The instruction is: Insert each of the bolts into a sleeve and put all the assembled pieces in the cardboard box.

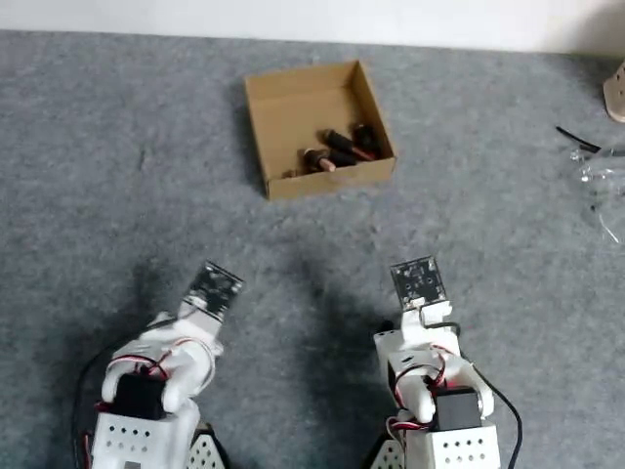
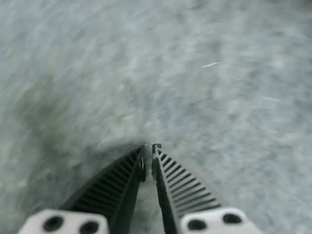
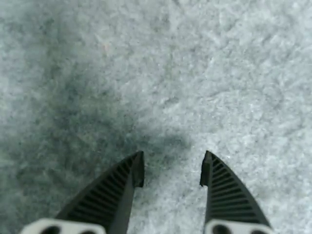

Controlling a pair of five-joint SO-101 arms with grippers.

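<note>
The cardboard box (image 1: 283,107) stands open at the far middle of the grey carpet. Inside it, toward its near right corner, lie several dark bolt-and-sleeve pieces (image 1: 340,149). Both arms are drawn back at the near edge, well short of the box. The left gripper (image 2: 149,163) hangs over bare carpet with its black ribbed fingers nearly touching and nothing between them. The right gripper (image 3: 171,170) is open over bare carpet, its jaws empty. In the high view the left arm (image 1: 161,371) is at the near left and the right arm (image 1: 430,376) at the near right.
Clear plastic and a black cable (image 1: 596,166) lie at the right edge of the carpet, with a pale object (image 1: 615,93) beyond them. A white strip (image 1: 312,18) borders the far side. Grey carpet (image 1: 127,166) stretches between the arms and the box.
</note>
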